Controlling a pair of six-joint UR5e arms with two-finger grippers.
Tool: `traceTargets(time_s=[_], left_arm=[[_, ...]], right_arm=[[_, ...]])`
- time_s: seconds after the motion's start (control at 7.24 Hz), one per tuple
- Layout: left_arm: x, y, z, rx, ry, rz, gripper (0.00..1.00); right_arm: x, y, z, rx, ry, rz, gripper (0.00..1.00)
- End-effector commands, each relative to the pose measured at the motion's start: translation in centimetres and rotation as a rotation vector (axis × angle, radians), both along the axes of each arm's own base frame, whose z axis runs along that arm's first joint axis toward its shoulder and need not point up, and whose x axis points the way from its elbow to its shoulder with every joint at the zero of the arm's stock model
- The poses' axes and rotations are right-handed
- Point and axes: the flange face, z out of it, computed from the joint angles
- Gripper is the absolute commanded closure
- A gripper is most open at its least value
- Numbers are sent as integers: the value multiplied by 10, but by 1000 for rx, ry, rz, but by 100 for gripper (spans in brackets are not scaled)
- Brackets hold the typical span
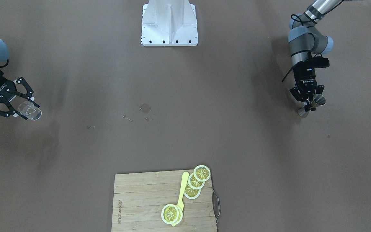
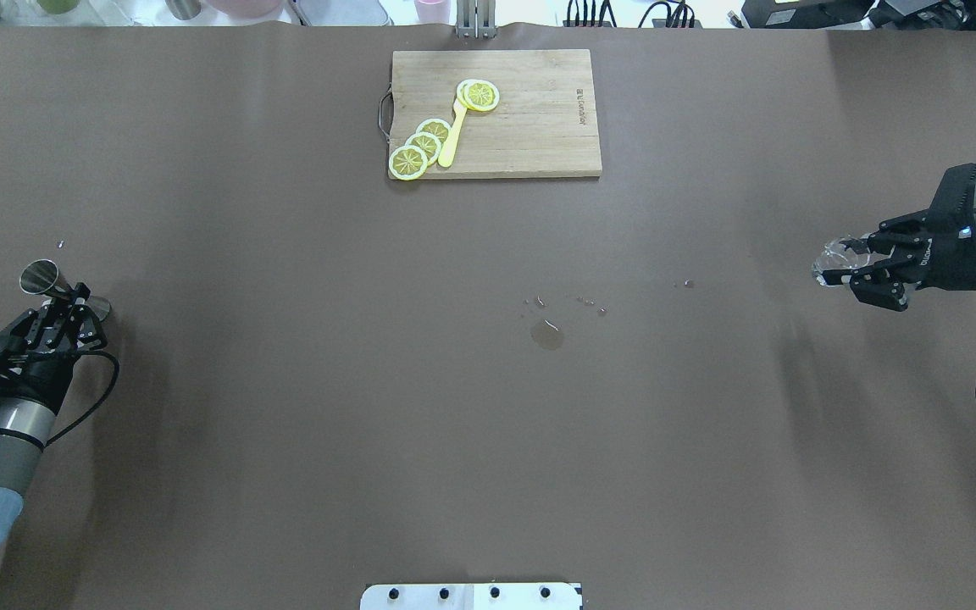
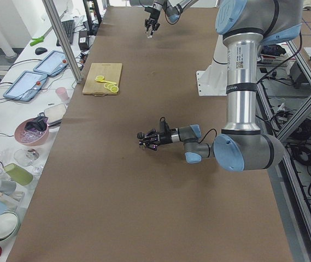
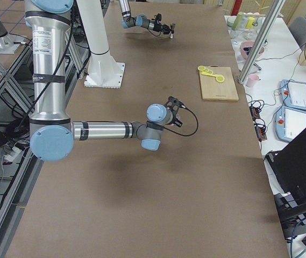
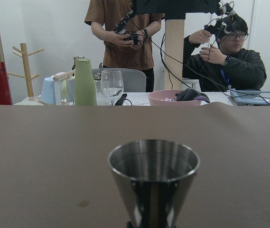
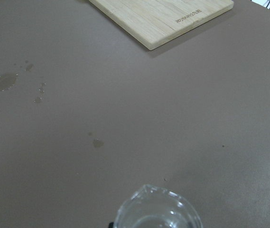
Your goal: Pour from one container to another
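- The left gripper (image 2: 73, 298) pinches the jigger (image 5: 153, 176) at its waist, which leaves the mouth clear to receive.
- The right gripper (image 1: 27, 109) pinches the glass cup (image 6: 157, 213) with its lip free. The two vessels sit well apart, at opposite ends of the table (image 1: 204, 96).

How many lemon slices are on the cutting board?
4 slices. Three overlap in a row by the board's handle edge; one lies on the spoon's end. Another may hide under it.

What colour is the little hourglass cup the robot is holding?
The jigger is shiny silver-grey. It shows best in the left wrist view.
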Motion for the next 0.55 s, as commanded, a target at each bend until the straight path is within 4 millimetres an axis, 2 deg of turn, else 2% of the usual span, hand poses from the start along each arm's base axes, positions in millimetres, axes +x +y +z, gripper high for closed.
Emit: traceTargets(time_s=[0.0,0.14,0.28,0.41], left_arm=[[-1,-1,-3,2,6,-2,87],[-1,-1,-5,5,15,-2,93],[-1,-1,-7,7,22,-2,100],[-1,-1,-12,10,34,-1,100]], right_arm=[[-6,2,-28,3,16,-30,100],[-8,2,-41,10,35,-40,100],[2,-4,-47,86,70,-42,100],[4,-7,-56,124,87,-52,100]])
